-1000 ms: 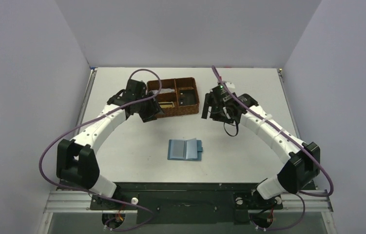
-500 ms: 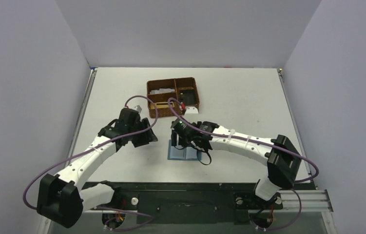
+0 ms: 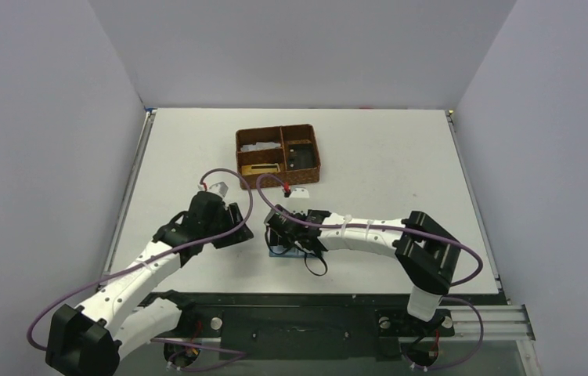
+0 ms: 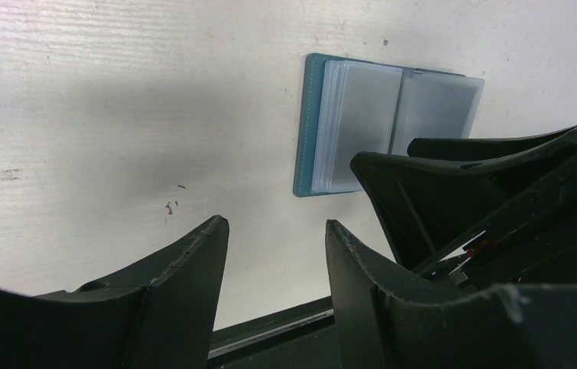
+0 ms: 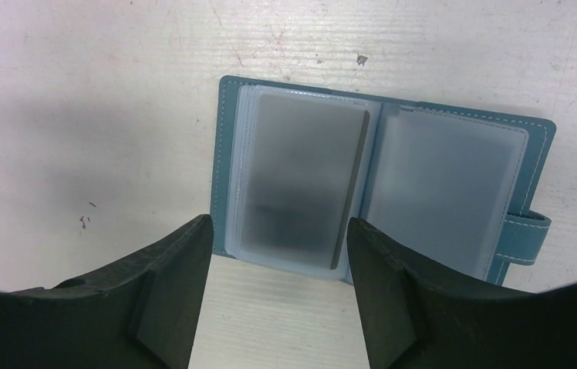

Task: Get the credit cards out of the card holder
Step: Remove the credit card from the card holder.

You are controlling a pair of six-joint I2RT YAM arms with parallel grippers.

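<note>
The card holder (image 5: pixel 454 181) is a teal wallet lying open and flat on the white table, snap tab at its right edge. In its left frosted pocket a dark grey credit card (image 5: pixel 300 177) shows through the sleeve. My right gripper (image 5: pixel 280 224) hovers open just in front of that left panel, nothing between its fingers. In the top view the right gripper (image 3: pixel 289 235) covers most of the card holder (image 3: pixel 278 252). My left gripper (image 4: pixel 277 225) is open and empty, to the left of the card holder (image 4: pixel 354 123) and apart from it.
A brown woven compartment basket (image 3: pixel 315 157) stands at the back of the table; a tan flat piece (image 3: pixel 261 168) lies in its front left compartment. The black rail (image 3: pixel 298 301) runs along the near table edge. The right gripper's fingers (image 4: pixel 423 184) crowd the left wrist view.
Both arms have swung from beside the basket down toward the card holder. The right gripper now sits over it, its jaws somewhat narrower. The card holder has not moved.
</note>
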